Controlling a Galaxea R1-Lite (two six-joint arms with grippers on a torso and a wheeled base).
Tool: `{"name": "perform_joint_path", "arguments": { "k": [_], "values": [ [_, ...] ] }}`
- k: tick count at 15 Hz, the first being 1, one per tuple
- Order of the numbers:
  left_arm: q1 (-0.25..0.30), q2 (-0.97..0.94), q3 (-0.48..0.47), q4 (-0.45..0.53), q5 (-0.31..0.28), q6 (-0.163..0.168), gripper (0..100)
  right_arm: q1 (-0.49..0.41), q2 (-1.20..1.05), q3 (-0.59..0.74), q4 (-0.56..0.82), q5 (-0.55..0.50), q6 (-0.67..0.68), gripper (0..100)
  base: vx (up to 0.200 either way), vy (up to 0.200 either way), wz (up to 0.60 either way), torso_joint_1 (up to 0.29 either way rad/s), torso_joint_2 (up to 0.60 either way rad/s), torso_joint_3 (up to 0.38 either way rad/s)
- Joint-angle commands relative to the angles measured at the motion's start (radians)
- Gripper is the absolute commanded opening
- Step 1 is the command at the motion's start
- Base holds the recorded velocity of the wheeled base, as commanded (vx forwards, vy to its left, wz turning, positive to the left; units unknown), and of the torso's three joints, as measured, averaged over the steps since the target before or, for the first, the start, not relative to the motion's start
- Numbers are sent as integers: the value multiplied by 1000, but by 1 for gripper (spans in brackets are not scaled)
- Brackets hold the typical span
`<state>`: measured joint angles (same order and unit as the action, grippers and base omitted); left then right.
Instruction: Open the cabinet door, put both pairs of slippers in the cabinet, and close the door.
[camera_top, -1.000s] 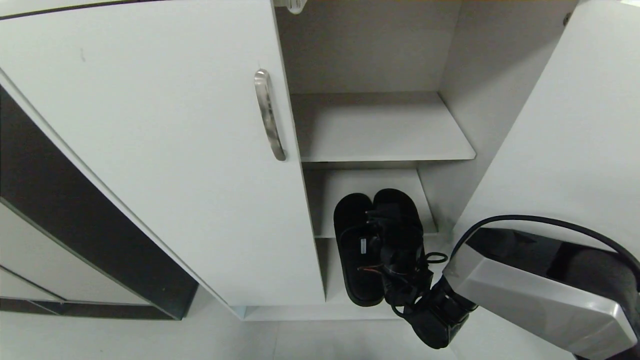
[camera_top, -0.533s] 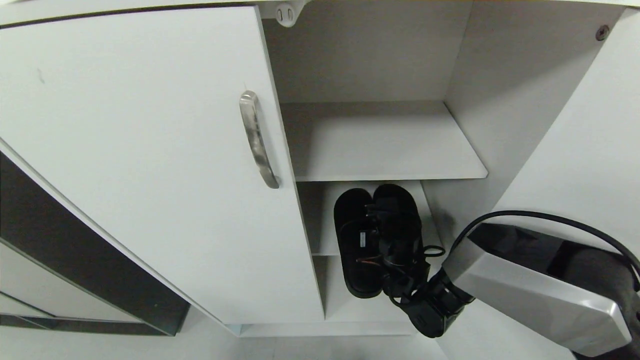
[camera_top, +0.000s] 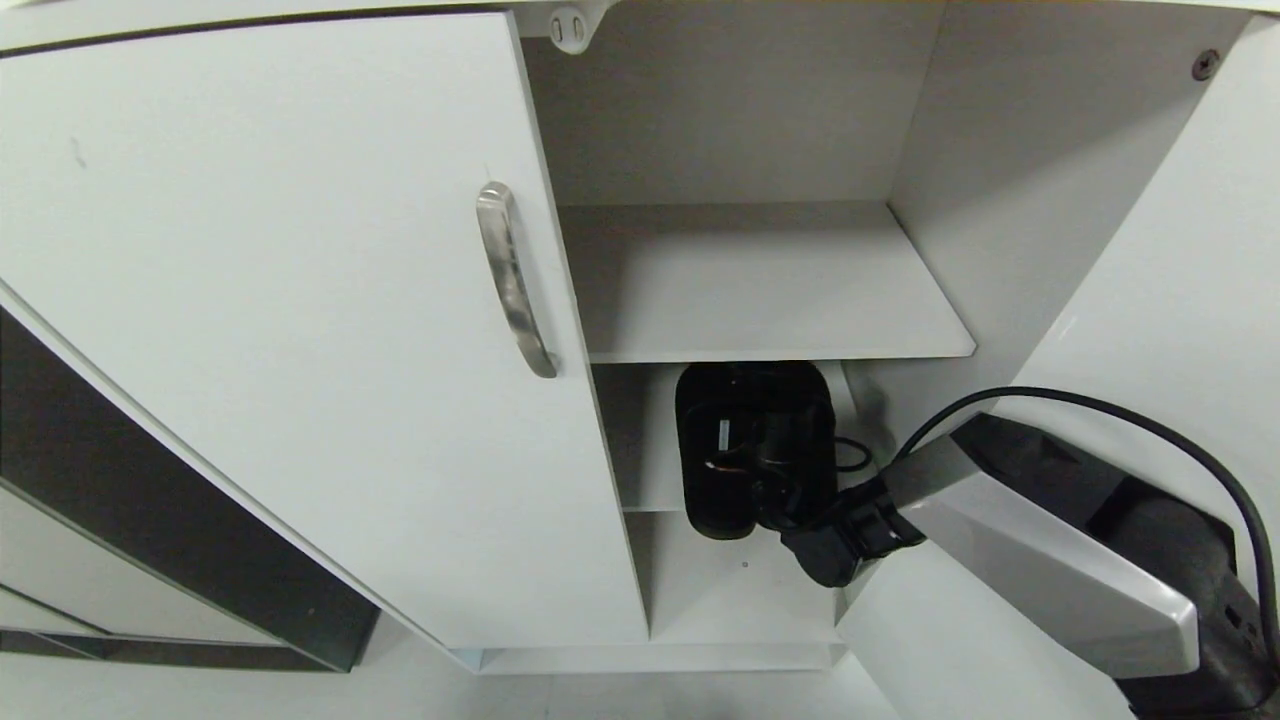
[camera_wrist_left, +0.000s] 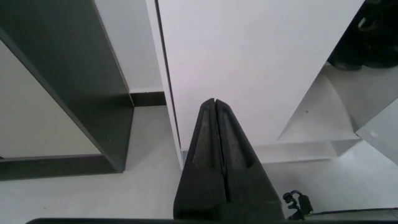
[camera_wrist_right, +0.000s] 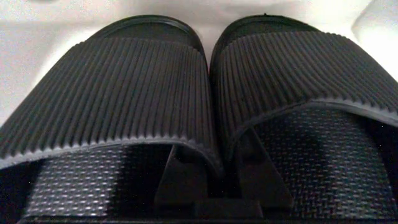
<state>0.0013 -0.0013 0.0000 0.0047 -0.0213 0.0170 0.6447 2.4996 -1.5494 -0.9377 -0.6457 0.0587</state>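
Note:
A pair of black slippers (camera_top: 722, 450) sits side by side in the open right half of the white cabinet, at the level of the lower shelf (camera_top: 650, 480). Their toes are hidden under the upper shelf (camera_top: 760, 290). My right gripper (camera_top: 785, 480) reaches in from the right and is shut on the pair. In the right wrist view its fingers (camera_wrist_right: 177, 180) sit under the ribbed straps (camera_wrist_right: 124, 87), pinching the two inner walls together. My left gripper (camera_wrist_left: 215, 104) is shut and empty, low in front of the closed left door (camera_wrist_left: 249, 56).
The right cabinet door (camera_top: 1160, 280) stands swung open beside my right arm. The left door (camera_top: 280, 300) is closed, with a metal handle (camera_top: 512, 280). The upper shelf and the cabinet floor (camera_top: 730, 600) are bare. A dark panel (camera_top: 150, 470) borders the cabinet on the left.
My right arm has pushed the slippers deeper into the cabinet, so their toes now lie under the upper shelf. The head camera shifted slightly one second ago.

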Motion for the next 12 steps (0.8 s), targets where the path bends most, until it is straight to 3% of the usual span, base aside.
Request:
{"name": "perform_joint_path", "arguments": {
  "k": [1, 12],
  "values": [
    [0, 1, 0, 0, 0, 0, 0, -19, 15, -92, 51, 0, 1, 0, 0, 0, 0, 0, 0, 0],
    [0, 1, 0, 0, 0, 0, 0, -39, 87, -215, 111, -8, -8, 0, 0, 0, 0, 0, 0, 0]
  ]
}}
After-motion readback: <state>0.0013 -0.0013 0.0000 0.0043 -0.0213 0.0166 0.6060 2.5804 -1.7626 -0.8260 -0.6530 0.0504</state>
